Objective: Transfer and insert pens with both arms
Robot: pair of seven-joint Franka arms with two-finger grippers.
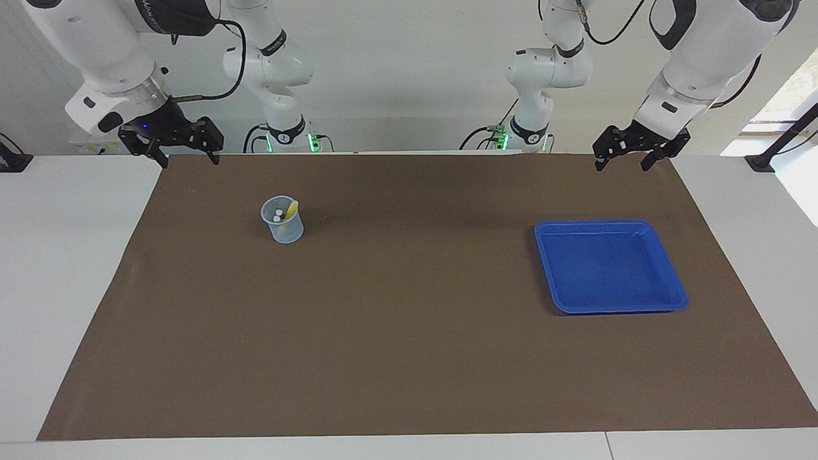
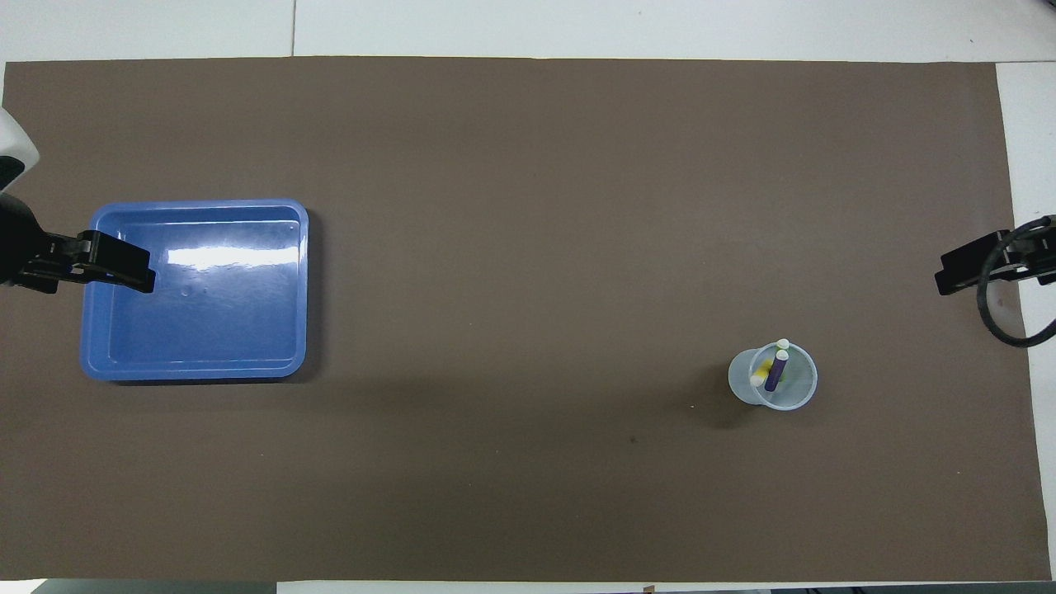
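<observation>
One brown paper mat (image 1: 409,332) covers the white tabletop (image 1: 64,268); three slim pens (image 2: 775,370) stand in a clear plastic cup (image 1: 282,228); left gripper (image 1: 639,150) and right gripper (image 1: 171,139) spread, empty.

A white table (image 1: 64,268) is covered by a brown paper mat (image 1: 409,345), on which a blue plastic tray (image 1: 664,300) and a clear plastic cup (image 1: 285,231) are set.

Left arm: white jointed arm, raised; black two-finger left gripper (image 1: 629,155) points down, fingers apart, holds nothing.
Right arm: white, raised; black right gripper (image 1: 186,155) likewise spread, holds nothing.
</observation>
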